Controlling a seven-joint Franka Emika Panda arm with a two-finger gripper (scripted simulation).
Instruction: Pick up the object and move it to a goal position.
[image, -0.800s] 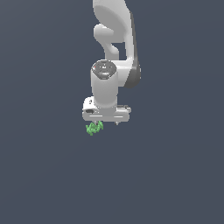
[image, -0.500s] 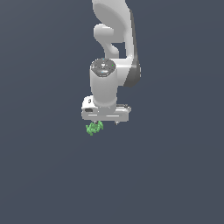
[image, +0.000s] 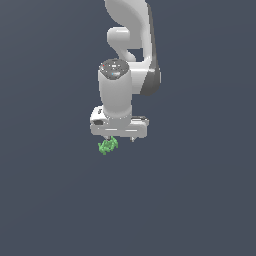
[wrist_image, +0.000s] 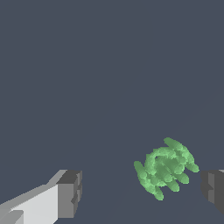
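The object (image: 107, 146) is a tiny bright green jagged lump lying on the dark grey floor. In the exterior view it sits just below the white hand, under its left end. My gripper (image: 120, 138) points straight down over it and is open. In the wrist view the object (wrist_image: 165, 168) lies between the two grey fingertips, much nearer one of the fingertips (wrist_image: 213, 187) than the other; it touches neither. My gripper (wrist_image: 142, 190) holds nothing.
Only the plain dark grey floor (image: 200, 200) surrounds the arm. The white arm (image: 130, 45) rises from the hand to the top of the exterior view. No goal marker shows.
The hand has shifted very slightly toward the exterior view's left and the wrist has turned a little. The green object has not moved.
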